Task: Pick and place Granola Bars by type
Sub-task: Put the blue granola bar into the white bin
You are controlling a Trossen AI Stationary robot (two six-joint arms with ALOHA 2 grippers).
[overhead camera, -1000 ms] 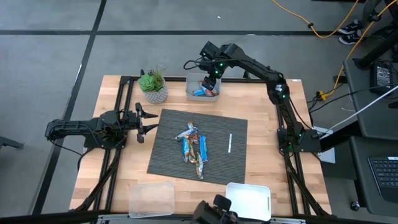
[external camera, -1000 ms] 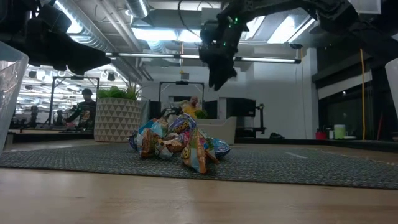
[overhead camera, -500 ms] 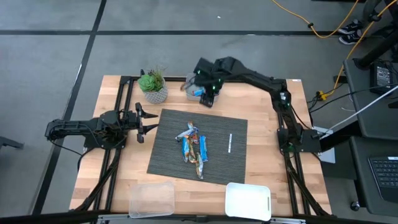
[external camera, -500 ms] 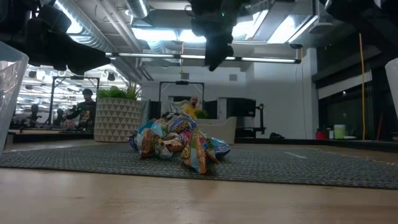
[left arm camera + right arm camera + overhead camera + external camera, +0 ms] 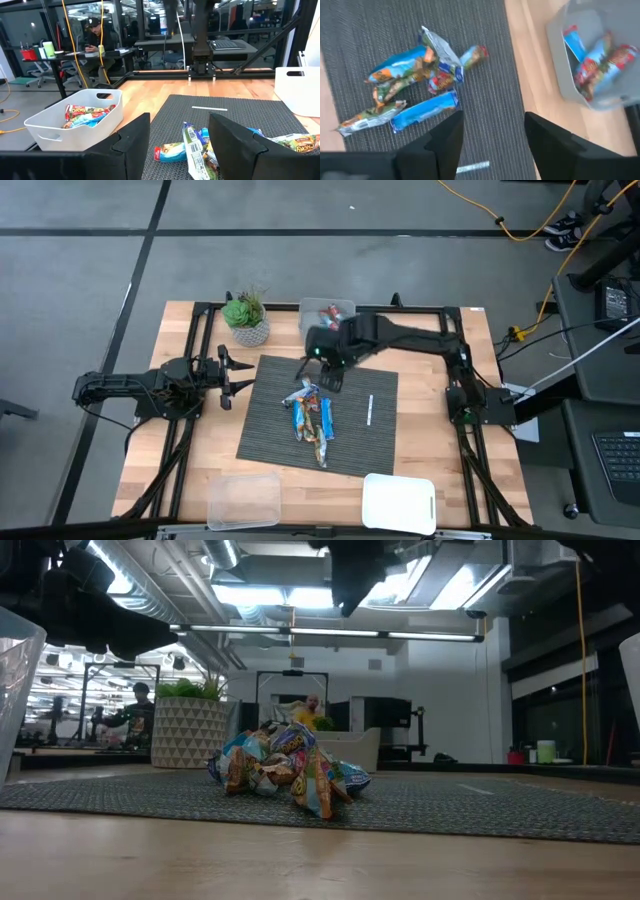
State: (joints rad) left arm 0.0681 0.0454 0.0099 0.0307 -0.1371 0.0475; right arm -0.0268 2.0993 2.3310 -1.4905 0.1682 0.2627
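Observation:
A heap of granola bars in blue, gold and red-orange wrappers lies on the dark mat; it also shows in the low view and the right wrist view. More bars lie in the white bin at the far edge. My right gripper hangs open, pointing steeply down, above the mat's far edge between the bin and the heap, with nothing between its fingers. At the table's left my left gripper waits, level and open, facing the mat.
A potted plant stands at the far left beside the bin. On the mat right of the heap lies a thin white stick. A clear tub and a white tub stand at the near edge. A person sits beyond the table.
My right gripper has swung from above the white bin toward the table's near edge, over the mat's far edge close to the heap, rising a little and rolling slightly. Its fingers have stayed open. The bars have not moved.

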